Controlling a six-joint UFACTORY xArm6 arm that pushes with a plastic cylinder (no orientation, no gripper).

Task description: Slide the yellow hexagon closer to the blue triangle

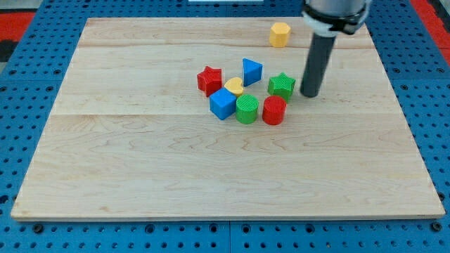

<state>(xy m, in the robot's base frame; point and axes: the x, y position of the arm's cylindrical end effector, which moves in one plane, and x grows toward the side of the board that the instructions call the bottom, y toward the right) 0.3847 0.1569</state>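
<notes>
The yellow hexagon (280, 34) sits near the view's top, right of centre, apart from the other blocks. The blue triangle (251, 71) stands lower and to the left, at the top of a cluster in the board's middle. My tip (310, 94) rests on the board just right of the green star (281, 86), below and right of the yellow hexagon, and right of the blue triangle. It touches no block.
The cluster also holds a red star (209, 79), a yellow heart-like block (234, 86), a blue cube (222, 103), a green cylinder (247, 109) and a red cylinder (274, 110). The wooden board (140, 161) lies on a blue pegboard.
</notes>
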